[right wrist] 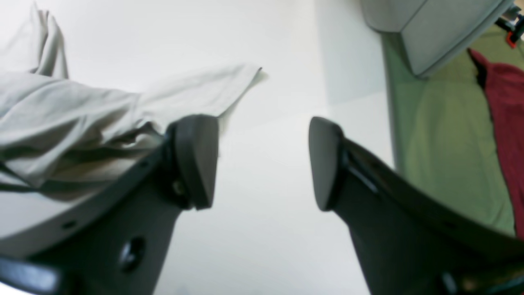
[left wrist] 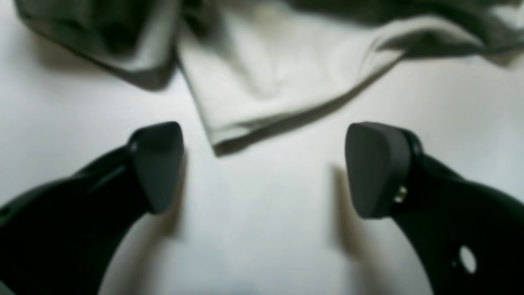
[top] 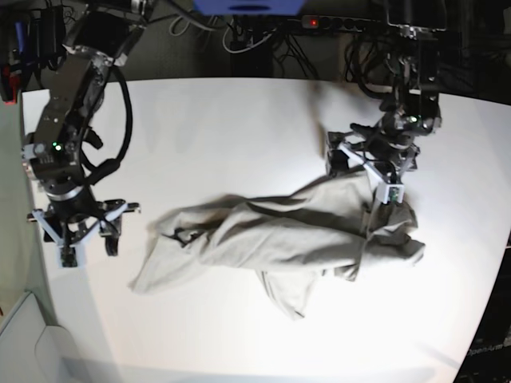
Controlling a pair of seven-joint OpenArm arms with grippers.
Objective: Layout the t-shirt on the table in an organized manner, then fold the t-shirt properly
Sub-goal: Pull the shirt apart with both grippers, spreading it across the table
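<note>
Two black robot hands stand open over a large white smooth-topped worktop [top: 239,120], neither gripping anything. A plain pale grey-beige cloth t-shirt [top: 287,235] lies crumpled and twisted on the worktop between them, bunched into long folds, with one flap trailing toward the near edge.

In the left wrist view, the left hand [left wrist: 264,168] has its two dark fingers spread wide, with bare white worktop [left wrist: 262,229] between them. A hemmed corner of the t-shirt [left wrist: 262,86] lies just ahead of the fingertips, pointing into the gap but apart from both fingers [left wrist: 378,168]. More rumpled cloth spreads beyond it, blurred by the close focus.

In the right wrist view, the right hand [right wrist: 264,162] is also parted, though less widely, with nothing between its fingers. The t-shirt [right wrist: 61,119] lies heaped to one side of this hand, partly behind one finger [right wrist: 196,159]; whether cloth and finger touch cannot be told. A sleeve-like flap reaches out flat ahead of the hand across the worktop [right wrist: 262,229].

From the base camera, the left hand [top: 375,171] sits at the bunched end of the t-shirt, while the right hand [top: 80,235] hangs near the opposite end, apart from the cloth.
</note>
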